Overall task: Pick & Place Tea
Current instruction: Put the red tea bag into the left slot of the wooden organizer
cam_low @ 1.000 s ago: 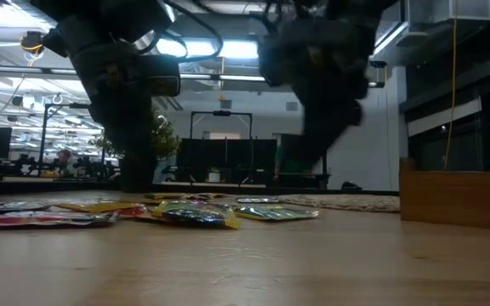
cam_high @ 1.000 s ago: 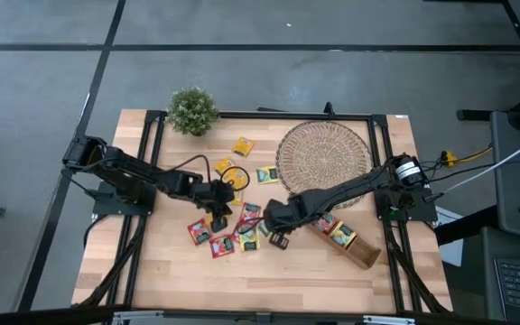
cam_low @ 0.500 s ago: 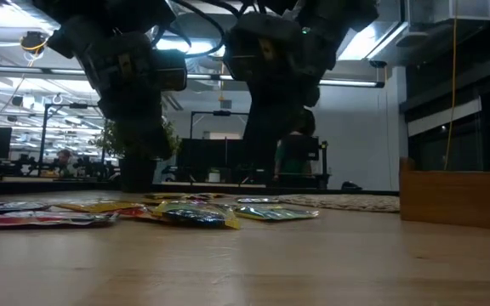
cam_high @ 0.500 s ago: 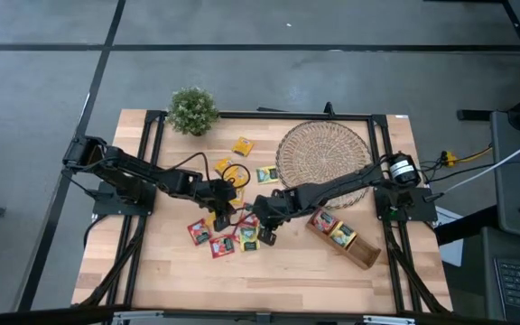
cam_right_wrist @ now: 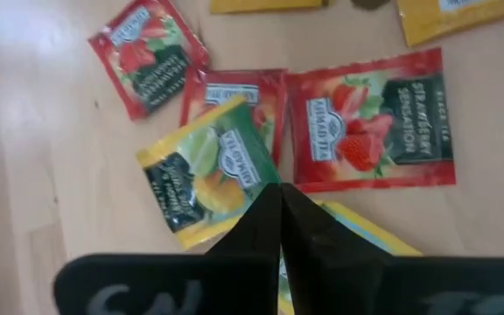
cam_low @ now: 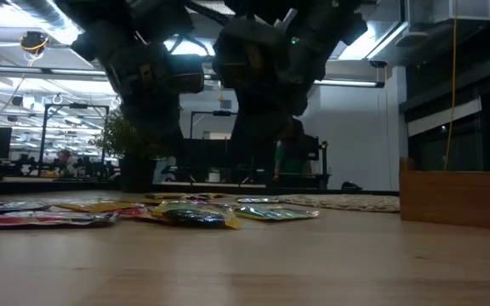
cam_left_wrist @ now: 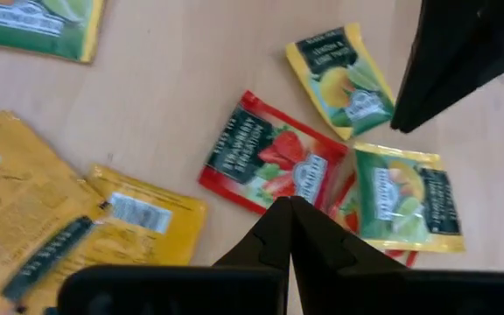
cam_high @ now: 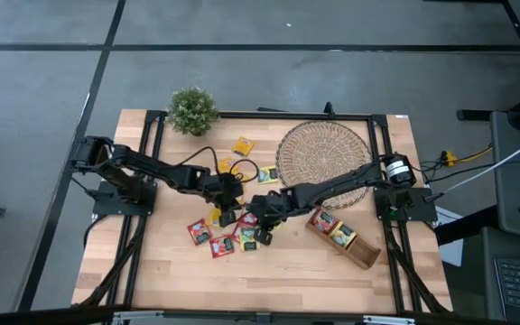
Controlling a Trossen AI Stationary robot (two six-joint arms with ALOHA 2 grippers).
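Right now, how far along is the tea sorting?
Done: two sachets already lie in the long brown wooden tray.
In hand: nothing. The left claw and right claw are both shut and empty, over the scattered pile of small square tea sachets.
Left: most of it. Red, green and yellow sachets lie loose on the light wooden table, and the round woven mat is bare.

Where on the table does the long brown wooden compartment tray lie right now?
In the high view, the long brown wooden compartment tray lies at an angle on the table's right side, just below the round woven mat, with sachets inside it.
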